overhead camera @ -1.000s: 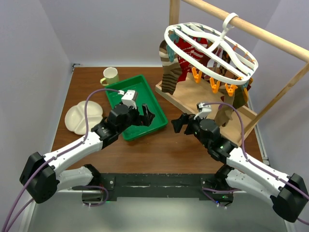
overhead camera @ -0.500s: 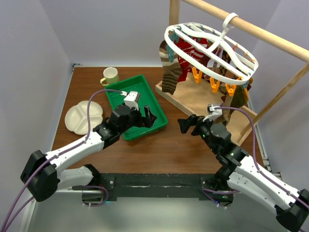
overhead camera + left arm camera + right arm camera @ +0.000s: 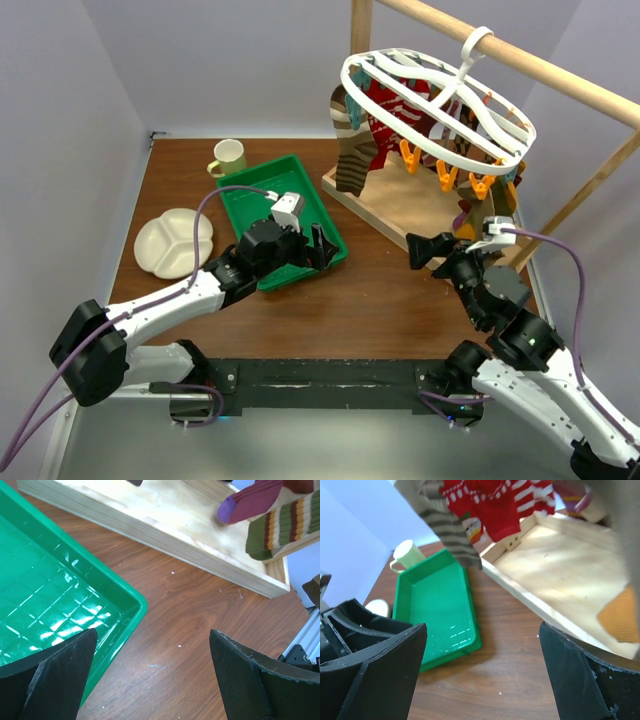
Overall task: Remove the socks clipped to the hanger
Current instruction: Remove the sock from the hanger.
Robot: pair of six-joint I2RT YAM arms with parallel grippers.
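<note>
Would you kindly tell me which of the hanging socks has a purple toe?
The maroon ribbed sock, hanging beside the olive striped sock over the pale wooden base; no other visible toe is purple.

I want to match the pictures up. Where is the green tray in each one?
Top: tray just left of the middle.
Left wrist: tray fills the left side.
Right wrist: tray left of centre.
Shared landmark: wooden base to its right, in all three.
</note>
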